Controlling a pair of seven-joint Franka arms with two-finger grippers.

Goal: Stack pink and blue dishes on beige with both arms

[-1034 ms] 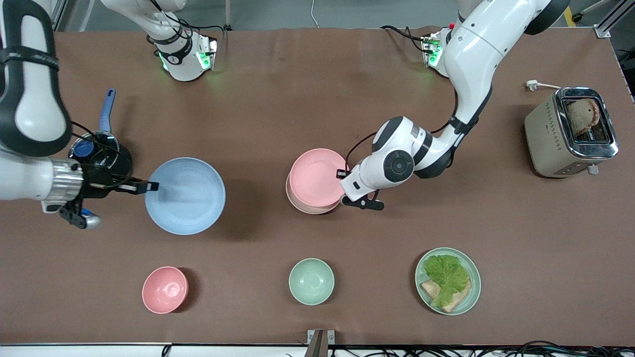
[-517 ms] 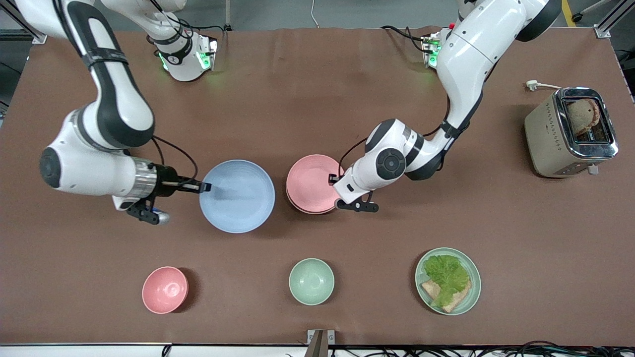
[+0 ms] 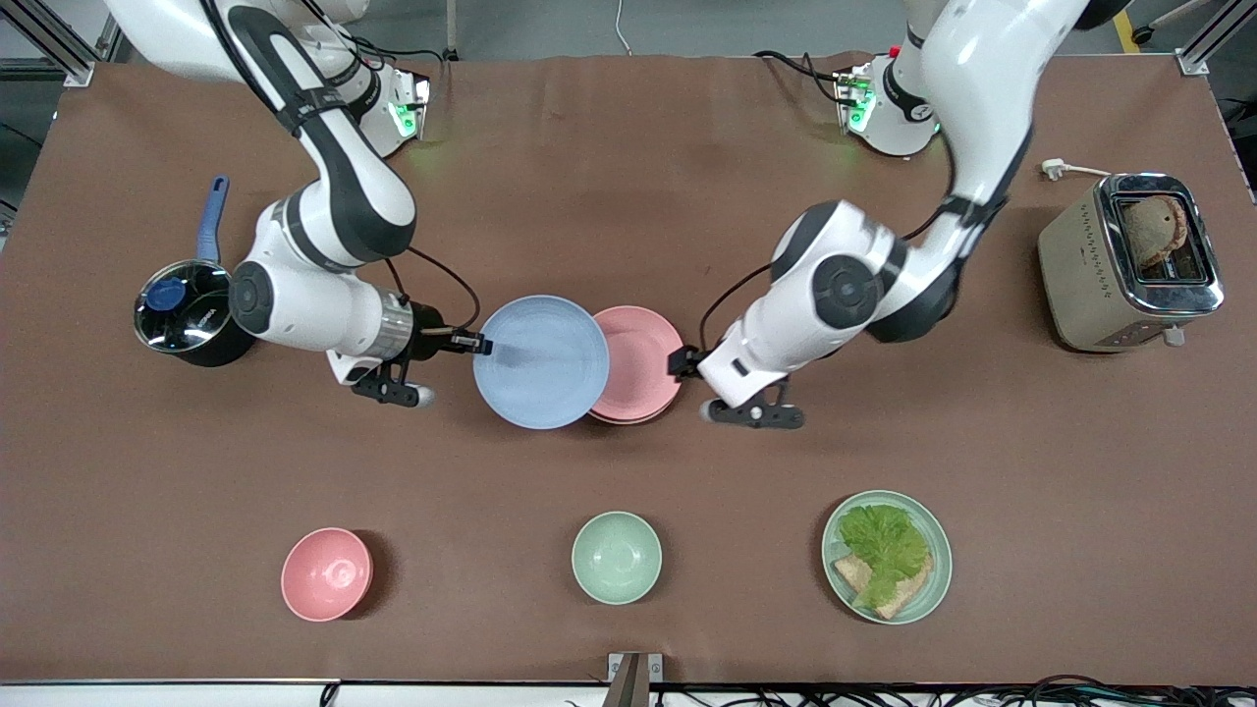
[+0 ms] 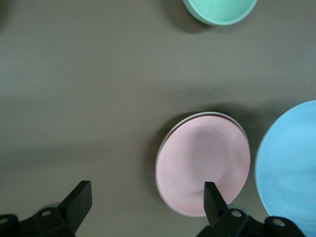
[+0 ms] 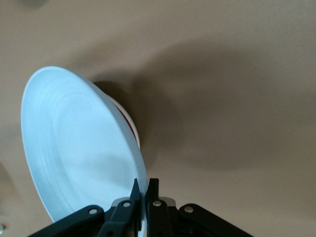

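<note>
Done: the pink plate (image 3: 638, 361) lies on the beige plate (image 3: 628, 419), of which only a thin rim shows beneath it, near the middle of the desk (image 3: 628, 196).
Left to do: by my reading, the blue plate (image 3: 540, 361) has yet to go on top; it is in the air, overlapping the pink plate's edge on the side toward the right arm's end, not centred over the stack.
Right gripper (image 3: 481, 345): closed on the blue plate's rim, fingers pinching the edge from both faces, as the right wrist view shows (image 5: 143, 197); it carries the plate slightly tilted.
Left gripper (image 3: 684, 363): wide open and holding nothing, just beside the pink plate's rim at the side toward the left arm's end; in the left wrist view (image 4: 148, 197) one finger overlaps the pink plate (image 4: 202, 163).
Next move, as judged: centre the blue plate over the stack, lower, release.
</note>
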